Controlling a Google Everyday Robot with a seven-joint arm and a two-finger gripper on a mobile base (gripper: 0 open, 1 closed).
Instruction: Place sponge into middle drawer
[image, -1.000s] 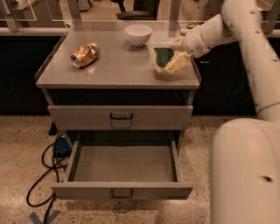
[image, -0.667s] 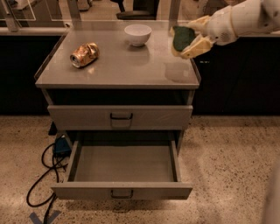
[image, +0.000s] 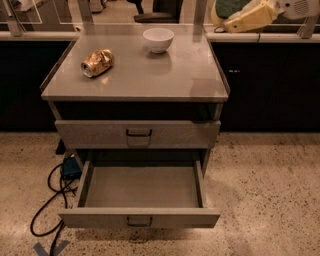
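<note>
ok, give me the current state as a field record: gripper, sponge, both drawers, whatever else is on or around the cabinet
gripper: top right of view, raised near the back right corner of the cabinet top, shut on the sponge
sponge: in the gripper, green face showing, not yet in a drawer
middle drawer: pulled open, nothing visible inside
upper drawer: closed
on cabinet top: white bowl back centre, crushed gold can left
floor: dark cable left of cabinet
</note>
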